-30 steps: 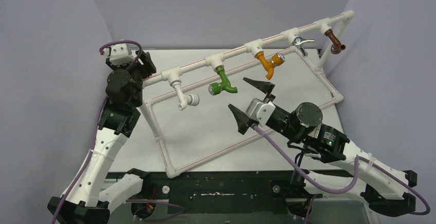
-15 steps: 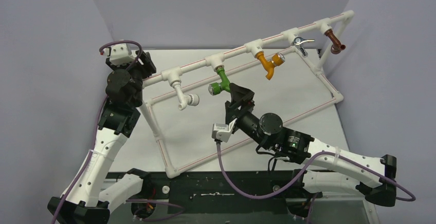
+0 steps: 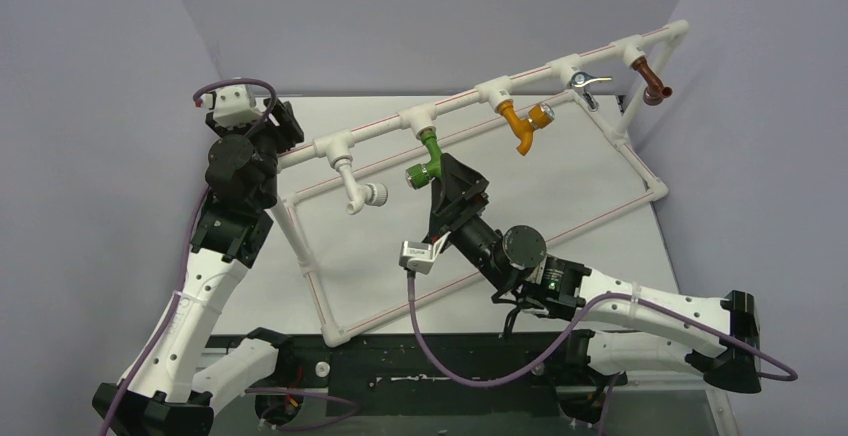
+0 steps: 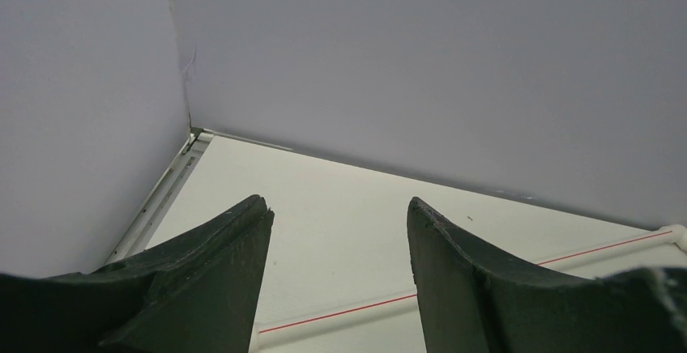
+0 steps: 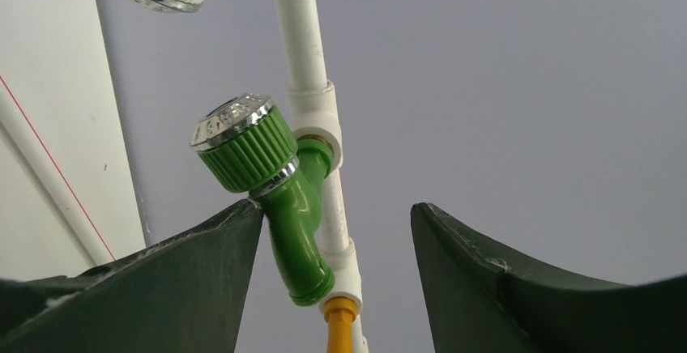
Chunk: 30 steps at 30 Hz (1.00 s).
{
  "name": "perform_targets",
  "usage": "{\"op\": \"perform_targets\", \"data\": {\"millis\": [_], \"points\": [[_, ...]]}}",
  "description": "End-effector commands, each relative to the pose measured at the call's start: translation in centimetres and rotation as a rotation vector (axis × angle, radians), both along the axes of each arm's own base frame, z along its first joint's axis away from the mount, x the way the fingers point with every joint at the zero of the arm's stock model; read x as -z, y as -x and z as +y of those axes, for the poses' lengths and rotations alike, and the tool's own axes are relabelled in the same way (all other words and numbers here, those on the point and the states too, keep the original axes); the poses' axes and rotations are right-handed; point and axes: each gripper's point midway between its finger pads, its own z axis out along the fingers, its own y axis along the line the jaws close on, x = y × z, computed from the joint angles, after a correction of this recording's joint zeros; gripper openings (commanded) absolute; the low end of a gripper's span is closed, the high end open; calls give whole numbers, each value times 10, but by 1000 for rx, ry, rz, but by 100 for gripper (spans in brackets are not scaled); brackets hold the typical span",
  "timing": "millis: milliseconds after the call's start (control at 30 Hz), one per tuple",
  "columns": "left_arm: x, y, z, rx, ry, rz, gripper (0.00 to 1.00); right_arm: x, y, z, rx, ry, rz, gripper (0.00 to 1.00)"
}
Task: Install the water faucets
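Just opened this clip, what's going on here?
The right arm is at the green tap, which hangs from the white pipe frame between a white tap and an orange tap. The right gripper is open. In the wrist view its jaws frame the tap's spout, but they are not clamped on it. The left gripper is open and empty, over by the far left corner of the table.

White table point(image 3: 590, 171) (matte, evenly lit) noted. A plain lilac-grey back wall point(image 3: 430, 16) rises behind it. A left wall point(image 3: 90, 156) and a right wall point(image 3: 770, 106) flank it.
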Motion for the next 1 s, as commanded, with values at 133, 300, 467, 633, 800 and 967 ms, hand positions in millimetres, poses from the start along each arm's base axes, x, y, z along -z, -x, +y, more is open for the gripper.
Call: {"op": "perform_targets", "data": {"millis": [133, 300, 467, 633, 800, 967], "points": [[95, 9, -3, 31, -114, 329, 60, -18, -8, -1, 31, -65, -16, 67], [94, 9, -3, 31, -113, 326, 60, -18, -12, 1, 42, -55, -21, 64], [95, 9, -3, 30, -114, 328, 59, -20, -13, 4, 39, -60, -23, 51], [95, 9, -3, 30, -114, 328, 60, -25, -13, 5, 34, -85, -24, 34], [95, 9, -3, 30, -114, 330, 60, -34, -13, 4, 17, -165, 6, 7], [94, 9, -2, 29, -112, 327, 60, -49, -9, 0, -35, -382, 82, 0]]}}
